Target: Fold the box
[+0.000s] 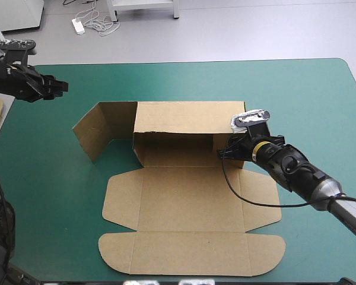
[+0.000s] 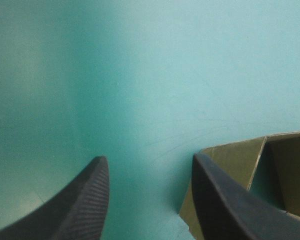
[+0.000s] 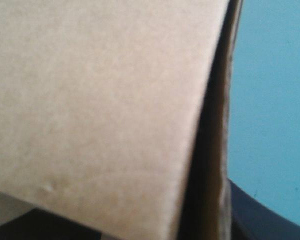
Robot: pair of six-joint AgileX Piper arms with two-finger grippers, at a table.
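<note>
right gripper: part open around box wall; left gripper: spread wide, empty

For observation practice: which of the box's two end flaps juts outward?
The left end flap, toward the left hand, untouched and splayed outward. The right end flap is folded inward, between the right hand's open fingers.

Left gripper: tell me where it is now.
In the high view the left gripper hangs open over the teal-green cover near its far left corner, apart from the raised left flap of the box.
</note>
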